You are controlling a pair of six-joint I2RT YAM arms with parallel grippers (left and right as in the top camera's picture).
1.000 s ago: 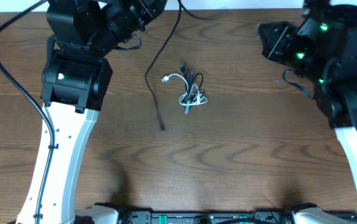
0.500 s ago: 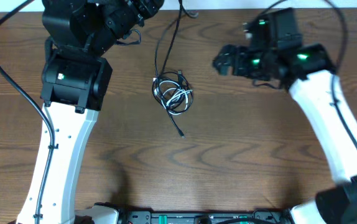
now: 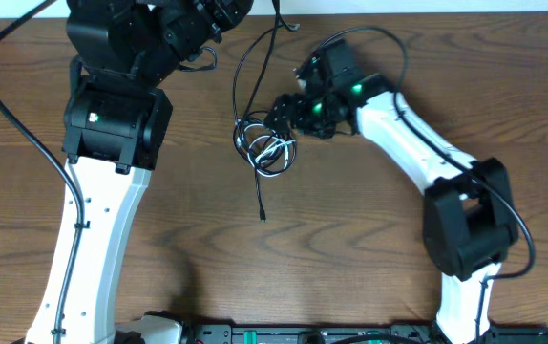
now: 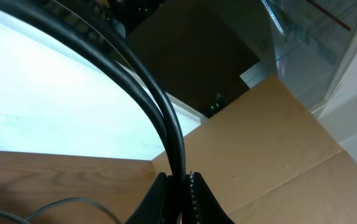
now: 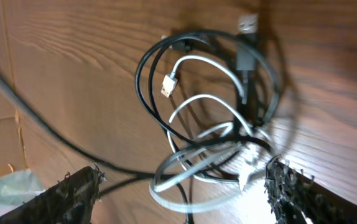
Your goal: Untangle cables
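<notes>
The cables (image 3: pixel 266 145) lie in a small black-and-white coil on the wooden table, between the two arms. One black strand (image 3: pixel 245 67) rises from the coil toward the top edge. Another black tail (image 3: pixel 261 196) trails toward me and ends in a small plug. My left gripper (image 4: pixel 180 182) is shut on a black cable (image 4: pixel 166 118) high above the table. My right gripper (image 3: pixel 279 117) hovers open just right of the coil. In the right wrist view its fingertips (image 5: pixel 76 193) stand wide apart with the looped cables (image 5: pixel 209 124) between and ahead of them, and a white plug (image 5: pixel 169 84) shows.
The left arm's own thick black cable (image 3: pixel 21 134) hangs along the left side. Cardboard (image 4: pixel 278 143) stands behind the table in the left wrist view. The right arm's white link (image 3: pixel 408 143) crosses the right half of the table.
The right arm swung in from the far right to the coil and its jaws opened. The coil shifted left and a black tail now trails toward the front.
</notes>
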